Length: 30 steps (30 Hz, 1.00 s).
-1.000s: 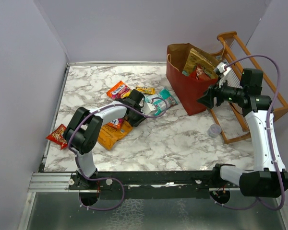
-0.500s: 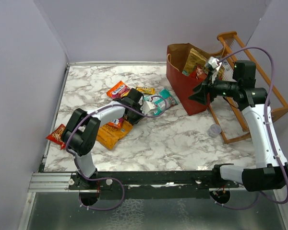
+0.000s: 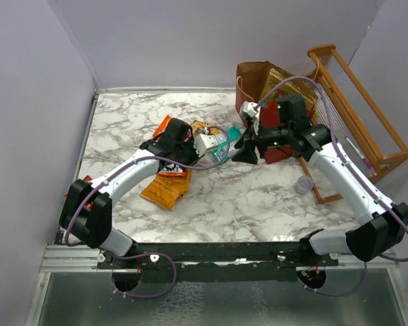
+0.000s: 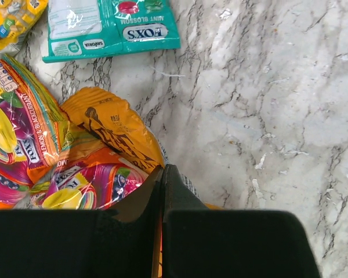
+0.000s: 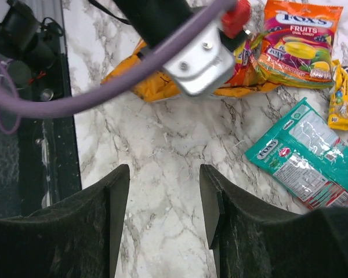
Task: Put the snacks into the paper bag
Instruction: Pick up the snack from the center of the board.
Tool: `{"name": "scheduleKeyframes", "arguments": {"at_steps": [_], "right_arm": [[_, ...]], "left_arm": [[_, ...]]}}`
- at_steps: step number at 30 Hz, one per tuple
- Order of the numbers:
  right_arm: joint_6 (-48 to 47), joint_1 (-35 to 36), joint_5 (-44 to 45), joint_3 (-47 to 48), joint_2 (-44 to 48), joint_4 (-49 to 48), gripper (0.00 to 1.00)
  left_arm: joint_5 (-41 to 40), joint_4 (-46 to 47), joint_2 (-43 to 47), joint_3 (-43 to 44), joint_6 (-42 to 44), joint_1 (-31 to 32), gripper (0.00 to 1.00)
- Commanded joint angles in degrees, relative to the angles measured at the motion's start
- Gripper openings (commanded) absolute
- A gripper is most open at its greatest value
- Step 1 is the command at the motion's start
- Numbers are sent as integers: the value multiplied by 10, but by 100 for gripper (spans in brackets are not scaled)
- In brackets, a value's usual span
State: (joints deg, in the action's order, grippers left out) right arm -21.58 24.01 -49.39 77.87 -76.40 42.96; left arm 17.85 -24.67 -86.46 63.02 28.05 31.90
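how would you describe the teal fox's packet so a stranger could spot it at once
Find the red paper bag at the back of the marble table; loose snacks lie to its left. The teal Fox's packet lies flat on the bag side of that pile, beside a yellow packet. Only it is teal, printed Mint Blossom.

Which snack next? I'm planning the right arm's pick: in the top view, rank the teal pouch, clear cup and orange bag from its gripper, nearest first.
From the right gripper:
1. teal pouch, just to its left.
2. clear cup, to its right, nearer the bases.
3. orange bag, well left, past the pouch.
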Motion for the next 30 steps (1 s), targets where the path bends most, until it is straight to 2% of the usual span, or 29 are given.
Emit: {"name": "scheduleKeyframes", "arguments": {"at_steps": [1, 5, 10, 17, 20, 30], "right_arm": [[68, 26, 99, -37, -29, -128, 51], [89, 48, 121, -62, -53, -191, 53], [158, 68, 154, -62, -102, -243, 54], [235, 88, 195, -13, -167, -258, 58], [258, 90, 187, 6, -189, -250, 58], [273, 113, 209, 24, -224, -242, 57]], "left_arm": [[51, 40, 55, -27, 10, 1, 0], [78, 19, 75, -30, 13, 1, 0], [113, 5, 95, -23, -2, 1, 0], [127, 26, 105, -42, -21, 1, 0], [124, 37, 109, -51, -26, 1, 0], [130, 52, 109, -58, -33, 1, 0]]}}
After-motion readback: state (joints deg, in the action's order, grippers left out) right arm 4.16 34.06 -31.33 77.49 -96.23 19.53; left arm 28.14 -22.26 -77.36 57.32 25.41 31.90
